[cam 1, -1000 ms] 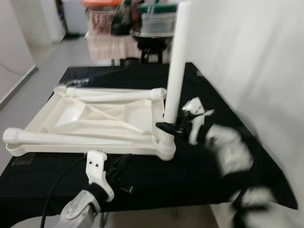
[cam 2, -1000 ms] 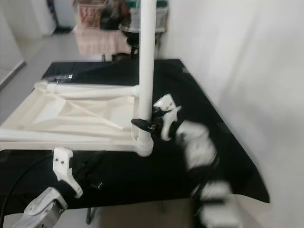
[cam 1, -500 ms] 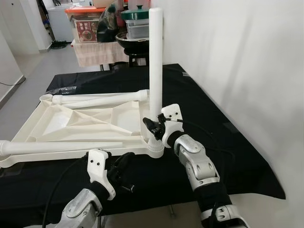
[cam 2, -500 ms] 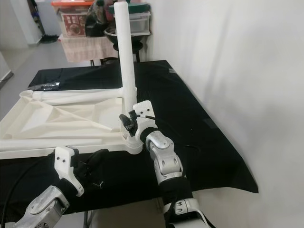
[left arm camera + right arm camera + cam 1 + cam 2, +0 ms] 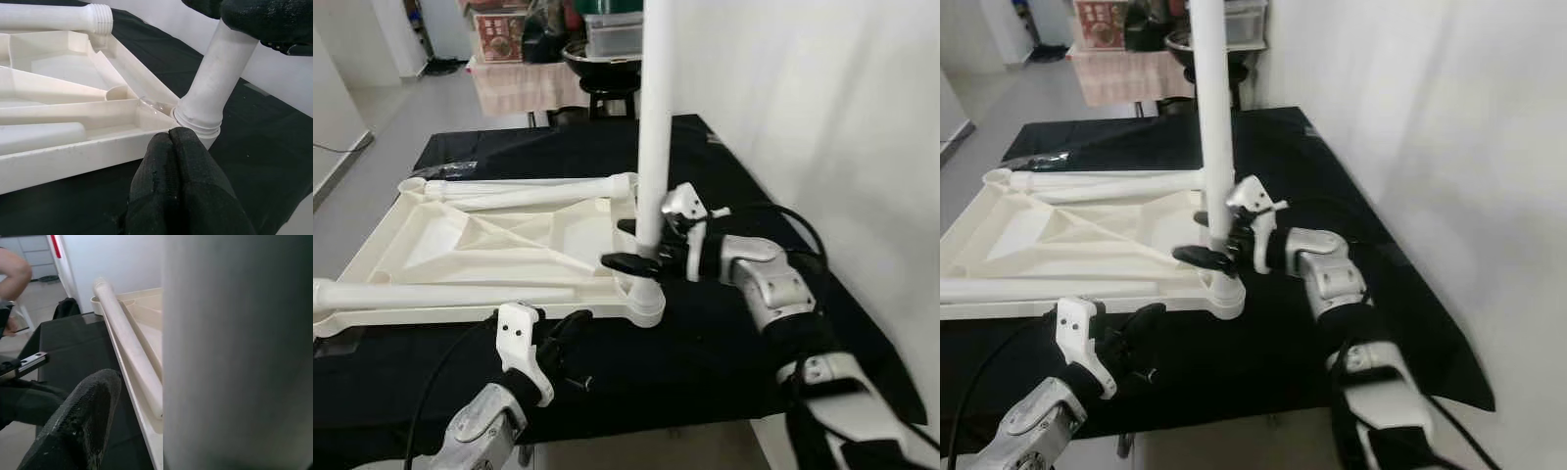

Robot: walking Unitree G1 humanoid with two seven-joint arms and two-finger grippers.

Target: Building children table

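A white plastic table top (image 5: 460,245) lies upside down on the black-covered table (image 5: 724,343). One white leg (image 5: 654,127) stands upright in its near right corner socket (image 5: 644,302). My right gripper (image 5: 641,245) reaches in from the right and is open around this leg just above the socket, one finger in front and one behind. Three more legs lie on the top, two along the far edge (image 5: 529,186) and one along the near edge (image 5: 440,292). My left gripper (image 5: 570,333) is shut and holds nothing, its fingertips (image 5: 173,147) close to the socket at the front rim.
A white wall (image 5: 822,117) runs close along the table's right side. Beyond the far end stand a stool with a pot (image 5: 597,61) and stacked boxes. A small dark item (image 5: 460,168) lies at the far left of the cloth. A person's arm (image 5: 12,269) is in the background.
The camera has shifted. My right arm has swung out to the right, and its gripper has turned around the upright leg with its fingers open. The left gripper has stayed put.
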